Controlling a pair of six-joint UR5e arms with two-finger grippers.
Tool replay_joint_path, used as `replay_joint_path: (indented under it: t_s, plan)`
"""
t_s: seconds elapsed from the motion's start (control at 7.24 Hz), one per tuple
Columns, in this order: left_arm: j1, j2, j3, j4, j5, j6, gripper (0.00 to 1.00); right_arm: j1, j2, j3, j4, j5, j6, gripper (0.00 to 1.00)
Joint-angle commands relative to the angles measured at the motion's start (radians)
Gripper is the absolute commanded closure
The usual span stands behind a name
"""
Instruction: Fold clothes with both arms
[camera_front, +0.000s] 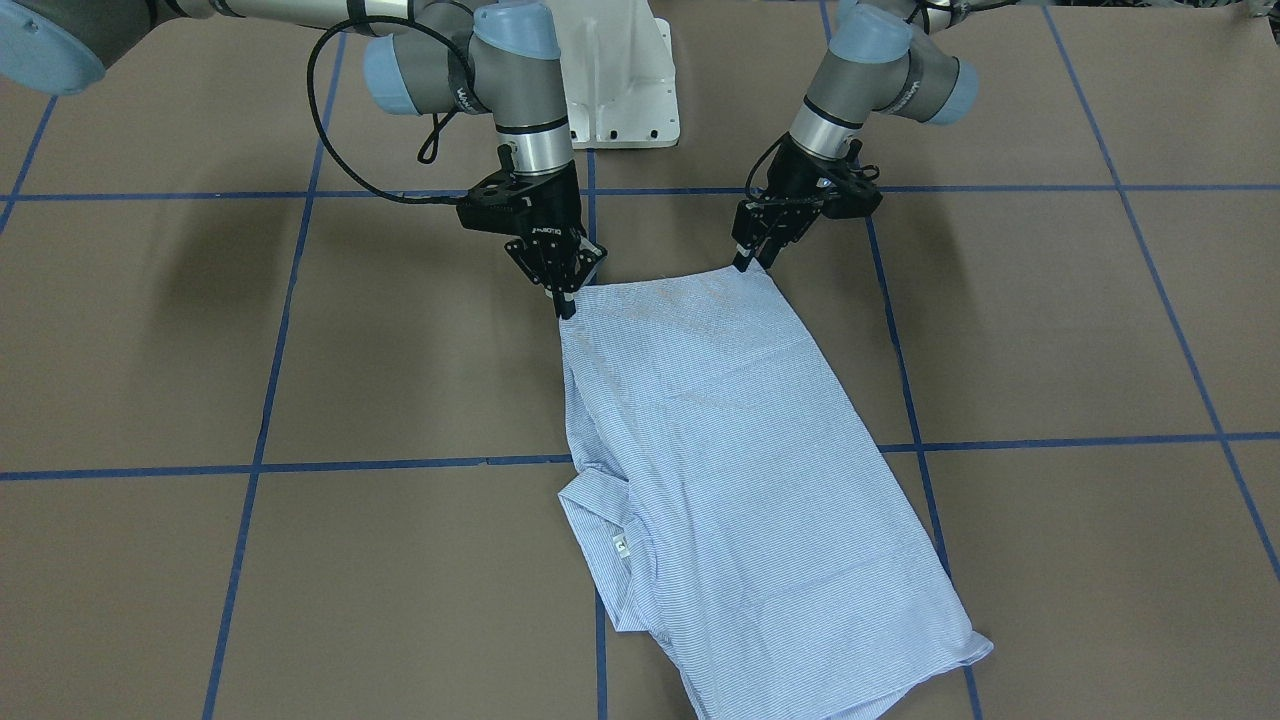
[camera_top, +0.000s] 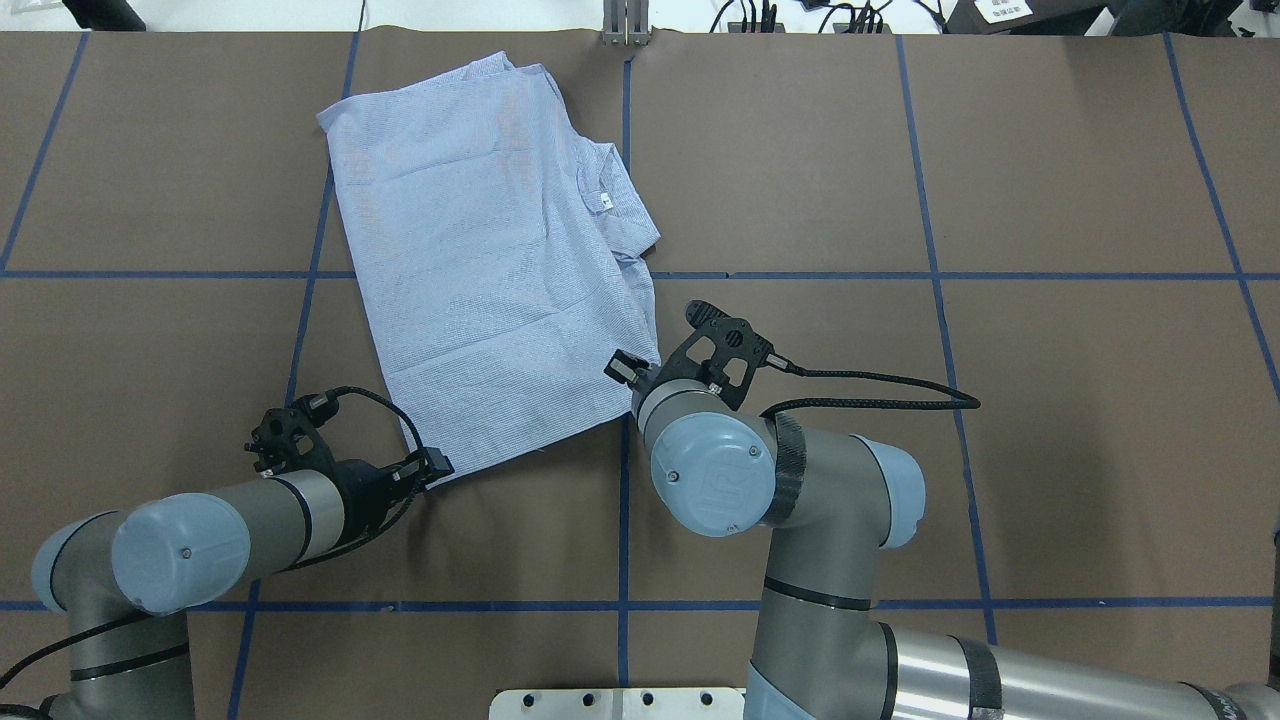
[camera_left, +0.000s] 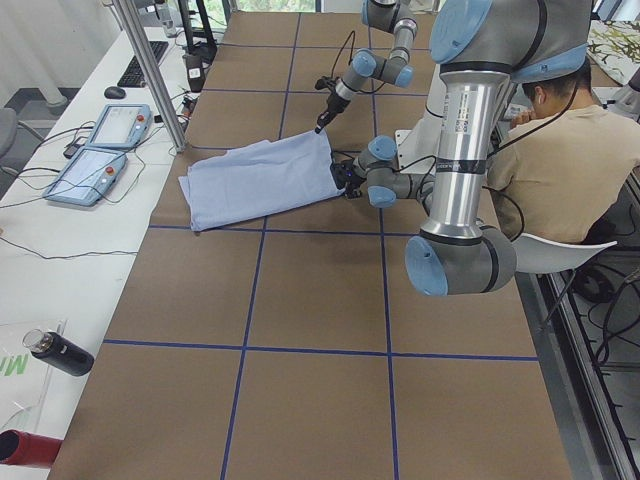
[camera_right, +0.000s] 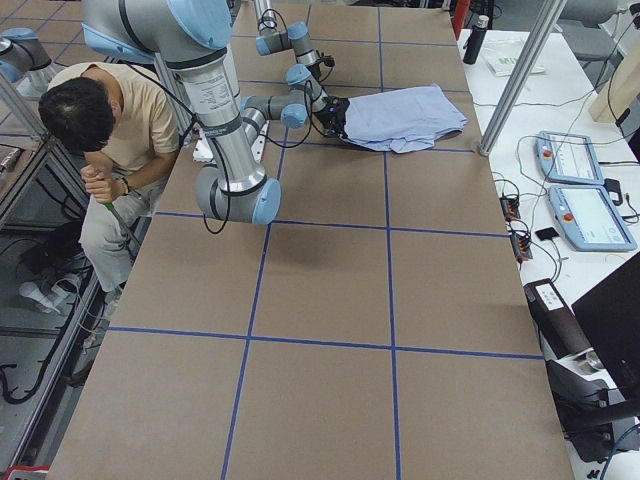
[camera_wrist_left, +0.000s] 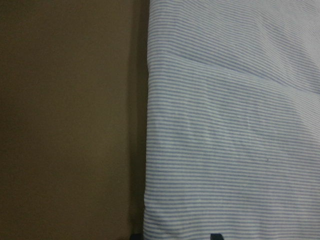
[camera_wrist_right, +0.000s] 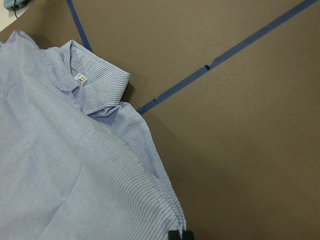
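Observation:
The light blue striped shirt (camera_front: 740, 480) lies folded into a long strip on the brown table, with its collar and white neck label (camera_front: 620, 545) on one long side. It also shows in the overhead view (camera_top: 480, 230). My left gripper (camera_front: 745, 265) is closing on the shirt's near corner on my left, low by the table; it also shows in the overhead view (camera_top: 437, 464). My right gripper (camera_front: 567, 305) is shut on the other near corner, its fingers pointing down. The left wrist view shows striped cloth (camera_wrist_left: 230, 125). The right wrist view shows the collar (camera_wrist_right: 95, 85).
The white pedestal base (camera_front: 620, 80) stands behind the grippers. Blue tape lines (camera_front: 260, 400) divide the table. A seated person (camera_left: 560, 150) is beside the robot. Two teach pendants (camera_left: 100, 150) and a metal post (camera_left: 150, 70) stand past the table's far edge, close to the shirt.

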Motion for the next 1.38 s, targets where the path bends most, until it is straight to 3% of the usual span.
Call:
replay_joint_path:
  t_s: [0.0,0.28,0.41,0.69,1.24]
  plan:
    - [0.003,-0.002,0.0,0.0,0.001,-0.003,1.0,0.0,-0.002,0.005,0.0,0.001,-0.002,1.0]
    - [0.001,-0.006,-0.006,-0.002,0.003,-0.002,1.0,0.0,-0.011,0.009,0.0,0.002,-0.002,1.0]
    - [0.001,-0.006,-0.05,0.0,0.001,0.003,1.0,0.002,-0.05,0.065,0.0,0.008,-0.002,1.0]
    - [0.003,0.001,-0.188,0.039,-0.01,0.004,1.0,-0.085,-0.235,0.326,-0.009,-0.015,-0.009,1.0]
    - [0.074,0.004,-0.482,0.249,-0.063,-0.008,1.0,-0.406,-0.265,0.741,-0.444,-0.233,0.078,1.0]
